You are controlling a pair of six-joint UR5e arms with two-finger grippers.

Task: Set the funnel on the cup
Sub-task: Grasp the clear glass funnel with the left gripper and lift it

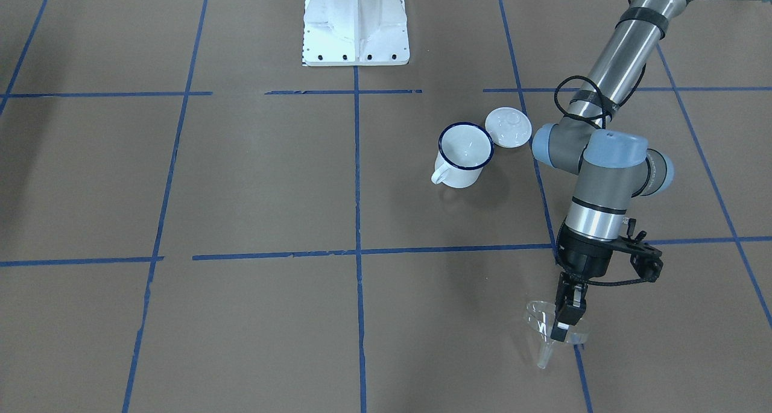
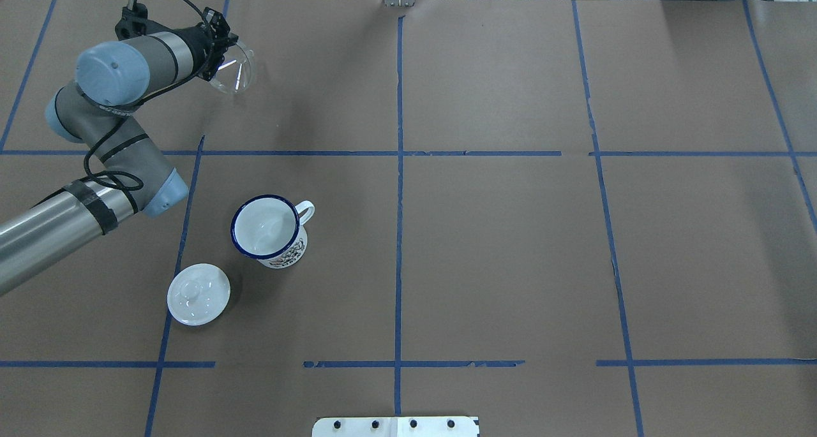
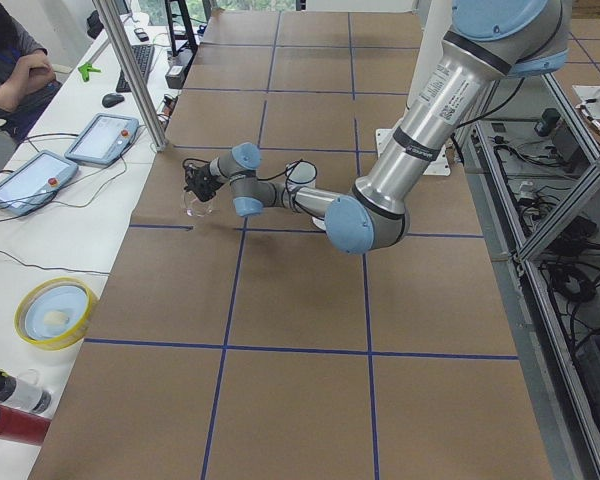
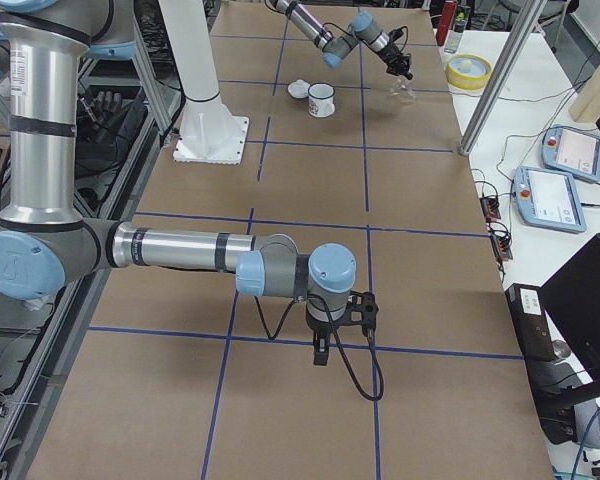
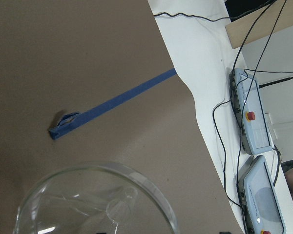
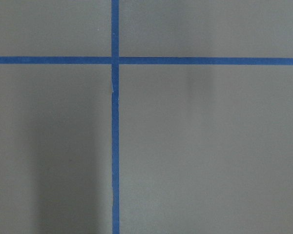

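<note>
The clear funnel (image 1: 546, 328) is at the table's far edge on my left side, its spout pointing down toward the table. My left gripper (image 1: 565, 327) is shut on its rim from above. In the overhead view the funnel (image 2: 235, 71) sits at the tip of my left gripper (image 2: 220, 64). The left wrist view shows its round rim (image 5: 97, 200) close below the camera. The white cup (image 1: 464, 154) with a dark blue rim stands upright and empty, well apart from the funnel (image 2: 265, 228). My right gripper (image 4: 320, 352) shows only in the exterior right view; I cannot tell if it is open or shut.
A round white lid (image 2: 198, 294) with a knob lies beside the cup on my side of it. The table's far edge, with control pendants (image 5: 254, 117) beyond it, runs close to the funnel. The white robot base (image 1: 356, 24) stands midway along the table's near edge.
</note>
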